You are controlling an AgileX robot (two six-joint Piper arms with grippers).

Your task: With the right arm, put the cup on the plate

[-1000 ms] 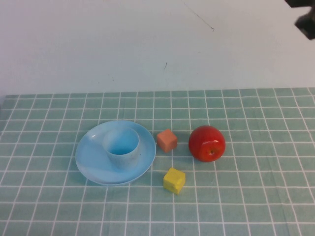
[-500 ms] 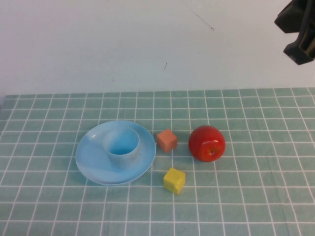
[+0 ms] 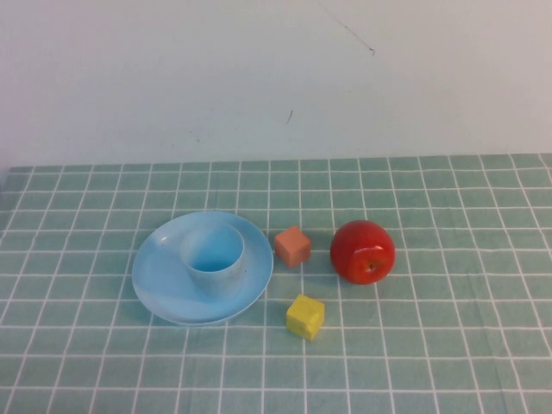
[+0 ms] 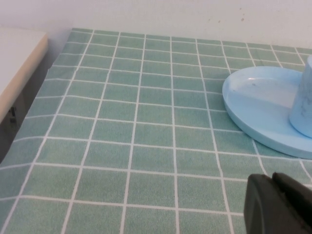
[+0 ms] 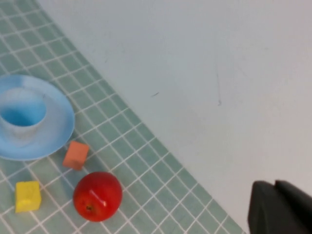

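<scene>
Cup (image 3: 212, 258) standing upright on plate (image 3: 155, 289), mid-counter: done. Right end effector (image 5: 278, 207) shut, empty, raised well clear; left end effector (image 4: 278, 204) low near plate, opening unclear.

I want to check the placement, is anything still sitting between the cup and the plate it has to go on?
Nothing visible does. The cup already stands upright on the plate. The orange block, yellow block and apple lie beside the plate. The right gripper, shut, is raised away; the left gripper sits off to the side.

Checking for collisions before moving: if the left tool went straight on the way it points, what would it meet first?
Probably the light blue plate, whose near rim lies just ahead of the left tool; the cup stands on it further on. Depth is hard to judge.
</scene>
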